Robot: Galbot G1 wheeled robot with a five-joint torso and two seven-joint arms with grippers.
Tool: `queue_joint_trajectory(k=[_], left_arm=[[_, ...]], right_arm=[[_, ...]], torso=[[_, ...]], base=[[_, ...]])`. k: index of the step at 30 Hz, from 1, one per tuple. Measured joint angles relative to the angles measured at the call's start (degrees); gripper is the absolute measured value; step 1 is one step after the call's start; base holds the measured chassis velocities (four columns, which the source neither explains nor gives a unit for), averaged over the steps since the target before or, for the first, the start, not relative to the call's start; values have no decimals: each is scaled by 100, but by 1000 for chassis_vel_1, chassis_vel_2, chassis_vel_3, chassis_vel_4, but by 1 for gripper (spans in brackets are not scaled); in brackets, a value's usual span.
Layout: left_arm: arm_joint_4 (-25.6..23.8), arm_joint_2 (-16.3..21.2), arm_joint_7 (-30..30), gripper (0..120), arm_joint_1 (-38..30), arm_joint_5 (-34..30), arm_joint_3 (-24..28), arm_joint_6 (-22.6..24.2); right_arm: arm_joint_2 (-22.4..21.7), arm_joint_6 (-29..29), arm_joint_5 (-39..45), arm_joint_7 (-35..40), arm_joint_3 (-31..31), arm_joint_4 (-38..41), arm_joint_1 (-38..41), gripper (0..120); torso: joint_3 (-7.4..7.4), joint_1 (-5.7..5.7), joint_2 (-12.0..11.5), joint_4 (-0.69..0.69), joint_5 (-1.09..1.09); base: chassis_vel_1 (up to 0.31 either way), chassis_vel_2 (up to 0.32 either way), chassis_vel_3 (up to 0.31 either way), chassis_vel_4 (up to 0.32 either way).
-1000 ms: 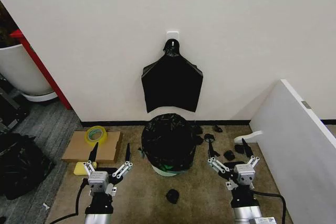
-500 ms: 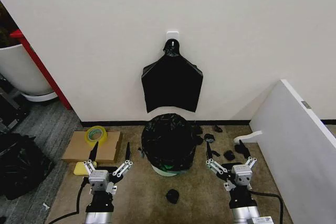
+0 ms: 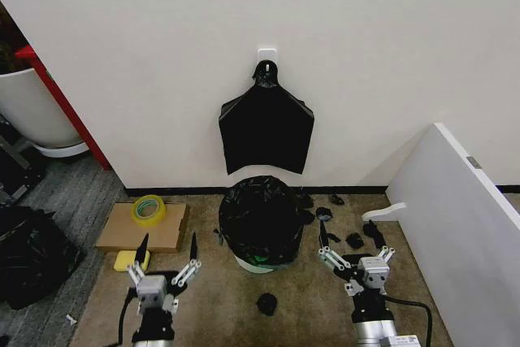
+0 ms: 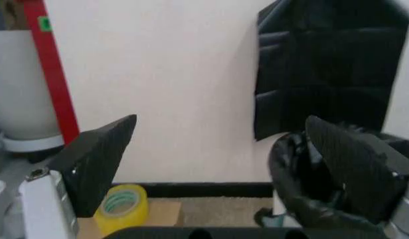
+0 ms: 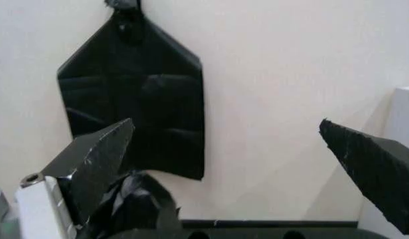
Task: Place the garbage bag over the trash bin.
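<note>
The garbage bag (image 3: 260, 215), crinkly glossy black, is draped over the trash bin and covers its rim and sides. Only the bin's pale base (image 3: 257, 263) peeks out below. It stands against the wall in the middle of the head view. My left gripper (image 3: 168, 245) hangs open to the bin's left, apart from it, and my right gripper (image 3: 349, 237) hangs open to its right. The left wrist view has the left gripper (image 4: 224, 164) with the bagged bin (image 4: 304, 189) behind one finger. A bag edge (image 5: 135, 209) sits low beside the open right gripper (image 5: 231, 164).
A flat black bag (image 3: 266, 127) hangs from a wall hook above the bin. Cardboard (image 3: 122, 233) with a yellow tape roll (image 3: 149, 209) lies left. Black scraps (image 3: 266, 304) litter the carpet. A white panel (image 3: 463, 217) stands right; a big white tub (image 3: 32, 111) and a stuffed black sack (image 3: 28, 253) are far left.
The left gripper has moved down slightly; the right one has barely moved. The bag and bin have not moved.
</note>
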Motion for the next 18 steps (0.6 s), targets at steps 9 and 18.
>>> queue_joint_trajectory(k=[9, 18], left_arm=[[-195, 224, 10, 100, -194, 36, 7, 121], [-221, 249, 10, 100, -191, 34, 8, 132]], right_arm=[[185, -14, -120, -106, -31, -13, -3, 100], [262, 14, -210, -140, -110, -65, -17, 100]], torso=[[0, 0, 0, -2, 0], [0, 0, 0, -1, -1]], base=[[0, 0, 0, 0], [0, 0, 0, 0]])
